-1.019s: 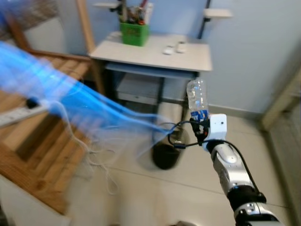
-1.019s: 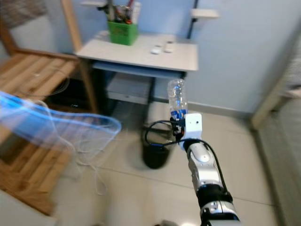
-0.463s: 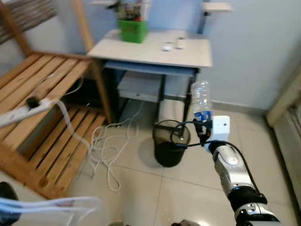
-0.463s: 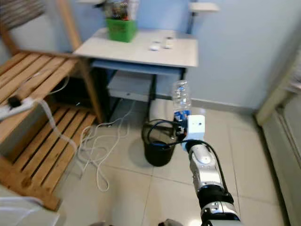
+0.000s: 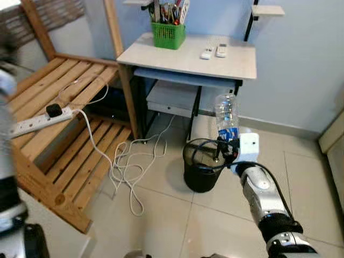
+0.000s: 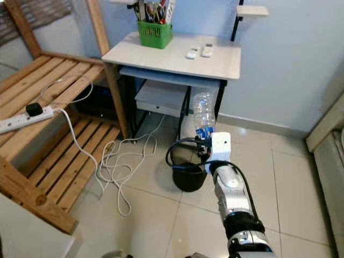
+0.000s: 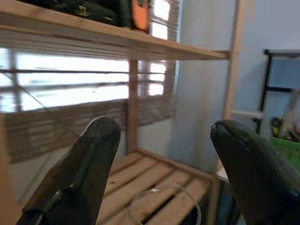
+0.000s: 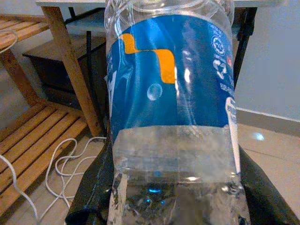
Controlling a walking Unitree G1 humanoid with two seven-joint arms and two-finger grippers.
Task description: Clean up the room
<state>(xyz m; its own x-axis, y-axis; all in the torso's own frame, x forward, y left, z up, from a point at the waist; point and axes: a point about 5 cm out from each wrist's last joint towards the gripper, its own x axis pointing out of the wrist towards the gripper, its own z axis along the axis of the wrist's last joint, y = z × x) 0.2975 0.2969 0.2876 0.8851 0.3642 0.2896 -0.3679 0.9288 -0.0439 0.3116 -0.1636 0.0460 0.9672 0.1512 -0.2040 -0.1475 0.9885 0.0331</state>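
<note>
Two fingers, right gripper [image 5: 227,144]: clamped on the lower part of a clear plastic bottle [image 5: 226,115] with a blue label, one black finger [image 8: 91,192] on each side of it in the right wrist view.
Bottle: upside down, base up, held above and just to the right of a black wire-mesh bin [image 5: 201,166] that stands on the tiled floor [image 5: 301,177].
Right arm: silver, reaching forward from the lower right, a black cable looping beside the wrist over the bin's rim.
Left gripper [image 7: 164,173]: fingers well apart with nothing between them, pointing toward wooden slats [image 7: 154,180] and a slatted window blind [image 7: 70,93].
Desk [image 5: 188,56]: white top, behind the bin, carrying a green basket [image 5: 167,35] of pens and two small white remotes [image 5: 214,52].
Bed frame [image 5: 59,123]: wooden slats to the left, with a white power strip [image 5: 35,121] lying on them.
Cable [image 5: 126,166]: white, trailing from the power strip down to a loose tangle on the floor, left of the bin.
</note>
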